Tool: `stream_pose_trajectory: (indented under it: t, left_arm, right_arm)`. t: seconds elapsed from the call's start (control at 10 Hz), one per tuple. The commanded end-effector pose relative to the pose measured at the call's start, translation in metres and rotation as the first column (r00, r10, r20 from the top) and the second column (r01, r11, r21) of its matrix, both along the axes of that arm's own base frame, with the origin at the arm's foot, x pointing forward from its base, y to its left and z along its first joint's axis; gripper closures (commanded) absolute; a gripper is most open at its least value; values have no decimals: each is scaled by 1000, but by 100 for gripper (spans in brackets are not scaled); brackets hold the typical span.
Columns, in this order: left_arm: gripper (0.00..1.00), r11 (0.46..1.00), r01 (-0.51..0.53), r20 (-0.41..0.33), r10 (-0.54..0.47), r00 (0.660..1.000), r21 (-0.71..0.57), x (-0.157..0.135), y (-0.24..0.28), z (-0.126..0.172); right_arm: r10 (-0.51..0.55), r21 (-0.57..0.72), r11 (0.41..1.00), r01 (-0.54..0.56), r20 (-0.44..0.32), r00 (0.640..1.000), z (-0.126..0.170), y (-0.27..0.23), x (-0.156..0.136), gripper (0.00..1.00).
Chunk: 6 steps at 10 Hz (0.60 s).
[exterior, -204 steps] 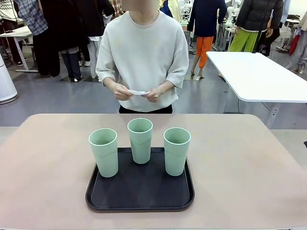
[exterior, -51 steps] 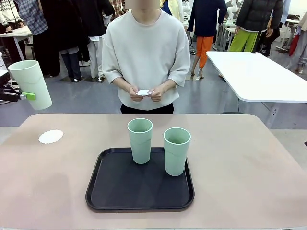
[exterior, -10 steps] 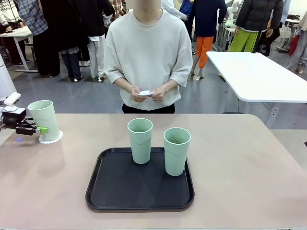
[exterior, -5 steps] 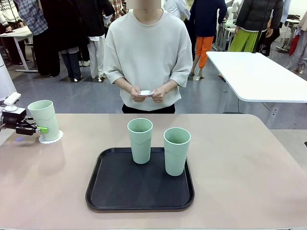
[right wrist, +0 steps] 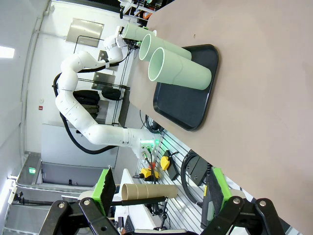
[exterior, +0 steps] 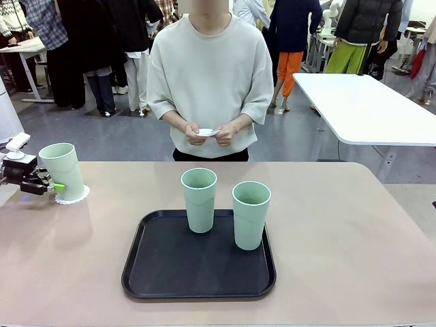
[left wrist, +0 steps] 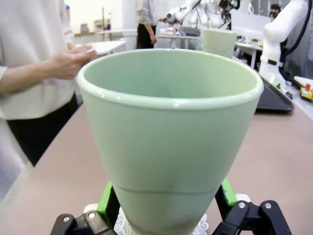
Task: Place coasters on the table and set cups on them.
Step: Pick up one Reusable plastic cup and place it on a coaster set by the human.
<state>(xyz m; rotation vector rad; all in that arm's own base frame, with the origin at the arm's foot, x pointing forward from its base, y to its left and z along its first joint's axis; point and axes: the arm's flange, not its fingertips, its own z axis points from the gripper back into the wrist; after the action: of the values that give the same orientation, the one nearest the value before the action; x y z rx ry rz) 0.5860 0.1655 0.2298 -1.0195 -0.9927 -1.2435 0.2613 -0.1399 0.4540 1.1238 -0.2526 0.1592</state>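
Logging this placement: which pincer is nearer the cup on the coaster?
Left. The left pincer straddles the cup on its coaster; the right pincer sits far beyond the tray.

Bright, even indoor light from overhead in the front view. The cups [exterior: 199, 199] cast only faint, soft shadows toward the lower frame on the matte table [exterior: 340, 231], and the black tray [exterior: 198, 272] shows a thin sheen along its rim. The picture is sharp throughout.

In the left wrist view the near cup [left wrist: 171, 137] bulges with wide-angle distortion, and the background is soft.

The right wrist view is crisp, with a ceiling light [right wrist: 6, 51] glaring at the left edge.
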Motion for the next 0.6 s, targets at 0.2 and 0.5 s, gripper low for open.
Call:
stream_pose_trajectory:
  t: [0.2,0.5]
  left_arm:
    - [0,999,20,0,-20,1000,46,-1,-1,-2]
    - [0,997,29,-19,-28,999,72,3,0,-3]
  right_arm:
    - [6,15,1000,-6,14,1000,2,1,0,0]
    - [6,15,1000,-6,14,1000,2,1,0,0]
